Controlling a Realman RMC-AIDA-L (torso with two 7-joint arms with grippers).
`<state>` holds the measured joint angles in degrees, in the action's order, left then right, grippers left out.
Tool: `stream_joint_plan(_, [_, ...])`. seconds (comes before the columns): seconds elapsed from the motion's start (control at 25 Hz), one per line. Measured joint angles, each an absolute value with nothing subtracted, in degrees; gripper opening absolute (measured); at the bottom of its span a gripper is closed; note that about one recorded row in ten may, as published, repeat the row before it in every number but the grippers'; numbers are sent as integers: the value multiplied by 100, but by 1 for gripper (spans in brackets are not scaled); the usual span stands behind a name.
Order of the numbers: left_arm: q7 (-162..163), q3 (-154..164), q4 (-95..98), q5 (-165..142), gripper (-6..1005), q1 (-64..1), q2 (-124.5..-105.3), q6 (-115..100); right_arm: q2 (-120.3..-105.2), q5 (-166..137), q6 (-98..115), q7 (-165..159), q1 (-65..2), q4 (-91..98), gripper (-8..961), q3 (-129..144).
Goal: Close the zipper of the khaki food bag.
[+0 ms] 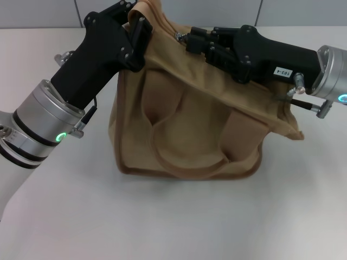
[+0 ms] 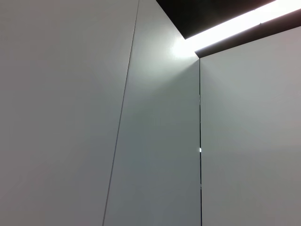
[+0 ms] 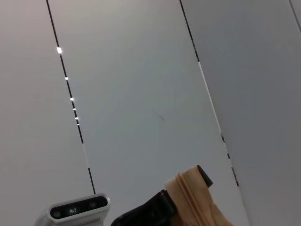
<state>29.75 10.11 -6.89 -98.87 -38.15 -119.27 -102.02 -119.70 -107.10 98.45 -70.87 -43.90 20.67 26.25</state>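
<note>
Here, boxy canvas khaki food bag [image 1: 190, 135], left pincer [image 1: 140, 24] pinching corner

The khaki food bag [image 1: 190, 124] is plain tan canvas with no print, its looped handle [image 1: 187, 162] and bottom edging a slightly deeper tan, and it stands on a pale, off-white bench [image 1: 173, 222]. Both arms end in matte black housings behind the left claw [image 1: 142, 27] and the right claw [image 1: 187, 37], with brushed silver wrist collars ringed in black and each showing a small light, green on the left and blue on the right; the right one carries a white label with dark print. Behind them the wall panels [image 3: 141, 94] are flat light grey, divided by thin dark seams.
</note>
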Motion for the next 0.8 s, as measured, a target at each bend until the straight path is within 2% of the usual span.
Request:
stream_joint_plan(0.64, [2947, 1010, -747, -9883, 76, -3803, -11927, -10198, -11971, -10431, 9681, -7073, -4454, 2053, 154, 3203])
stream_joint_plan(0.8, [2945, 1010, -747, -9884, 77, -3790, -11927, -10196, -11971, -10306, 9682, -7071, -4399, 2072, 115, 3214])
